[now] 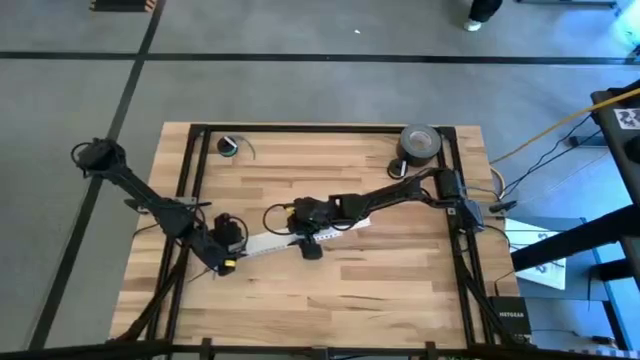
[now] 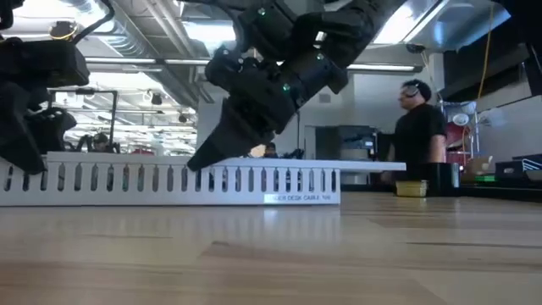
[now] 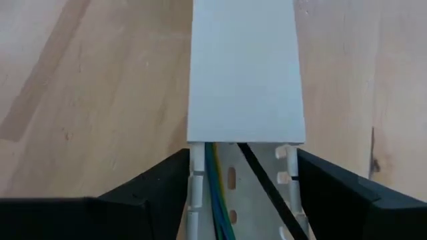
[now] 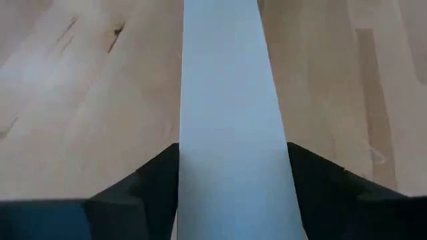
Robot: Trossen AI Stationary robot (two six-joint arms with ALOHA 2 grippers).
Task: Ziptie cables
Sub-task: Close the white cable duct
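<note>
So the cables (image 3: 215,193) (two wires I can count, one yellow, one blue-green) run inside one white slotted duct (image 1: 290,238) mid-desk, with one black ziptie (image 3: 267,190) lying beside them. Left claw (image 3: 243,200) is spread around the duct's open end; right claw (image 4: 233,193) is spread over its lid (image 4: 227,100). One tape roll (image 1: 420,143) sits at the desk's (image 1: 350,290) far right corner.

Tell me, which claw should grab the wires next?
Probably the left. The left claw sits at the white channel's uncovered end, where the cables and the black ziptie lie exposed. The right claw sits over the white lid farther along, with no wires showing there.
</note>
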